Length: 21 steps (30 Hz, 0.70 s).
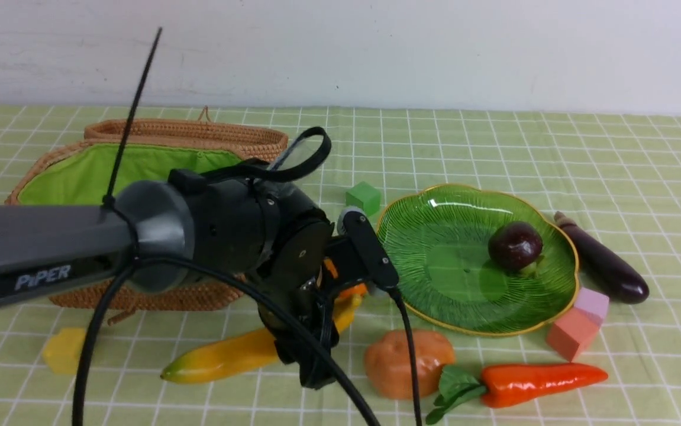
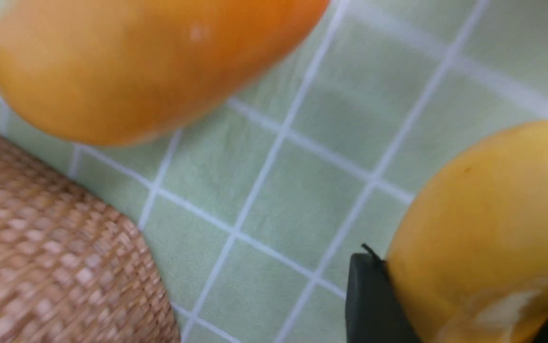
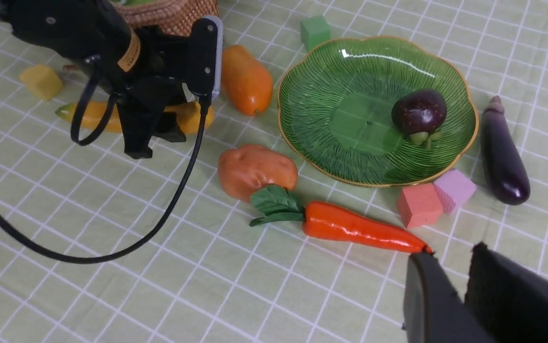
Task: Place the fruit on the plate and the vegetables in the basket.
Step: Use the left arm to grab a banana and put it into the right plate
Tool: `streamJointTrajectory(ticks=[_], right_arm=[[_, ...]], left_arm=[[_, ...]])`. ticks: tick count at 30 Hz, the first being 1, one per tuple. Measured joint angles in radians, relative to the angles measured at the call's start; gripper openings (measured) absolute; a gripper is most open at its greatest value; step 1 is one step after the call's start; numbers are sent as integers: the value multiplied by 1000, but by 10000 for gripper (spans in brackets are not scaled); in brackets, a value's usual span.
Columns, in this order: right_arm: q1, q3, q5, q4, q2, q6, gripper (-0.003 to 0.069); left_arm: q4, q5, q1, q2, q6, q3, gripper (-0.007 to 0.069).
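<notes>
Banana [image 1: 222, 358] — pinched in left pincer [image 3: 154, 136] — arm angled down beside basket [image 1: 198, 131].

Left pincer [image 1: 309, 358] is set astride the banana [image 1: 222, 358], which is laid crosswise, reaching out to the pincer's left and right. The mango [image 3: 246, 78] is found just behind the pincer, and the basket [image 1: 186, 299] behind and to its left. A lone block [image 1: 63, 350] is placed well to its left.

To its right the potato [image 1: 408, 361] is laid. The carrot [image 1: 544, 381] is further right, with its leaves against the potato.

Right and behind, the plate [image 1: 435, 254] is set, with the mangosteen [image 1: 515, 245] on it and the eggplant [image 1: 603, 266] beyond it. A near block [image 1: 571, 334] and a far block [image 1: 593, 303] are placed touching each other, just beside the plate's front right rim.

A cube [image 1: 364, 197] is set behind the pincer, between basket and plate.
</notes>
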Motion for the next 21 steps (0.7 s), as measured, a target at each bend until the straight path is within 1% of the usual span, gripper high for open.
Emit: streamJointTrajectory(ticks=[5, 8, 10, 14, 15, 17, 18, 20, 21], right_arm=[[0, 0, -17, 0, 0, 0, 141], [0, 0, -43, 0, 0, 0, 141], [0, 0, -65, -1, 0, 0, 141], [0, 0, -115, -22, 0, 16, 141], [0, 0, -118, -26, 0, 22, 141], [0, 0, -132, -75, 0, 72, 141], [0, 0, -132, -75, 0, 72, 141], [0, 0, -132, -134, 0, 142, 141], [0, 0, -131, -144, 0, 154, 141]], left_arm=[[-1, -22, -7, -79, -73, 0, 346], [-18, -101, -7, -106, -85, 0, 346], [-53, -171, -7, -105, -88, -8, 346], [-166, -376, -7, -50, -88, -68, 346], [-177, -390, -7, -40, -88, -79, 346], [-234, -444, -7, 38, -88, -160, 346], [-238, -449, -7, 44, -88, -176, 346], [-287, -465, -7, 131, -88, -271, 346], [-298, -465, -7, 151, -88, -303, 346]])
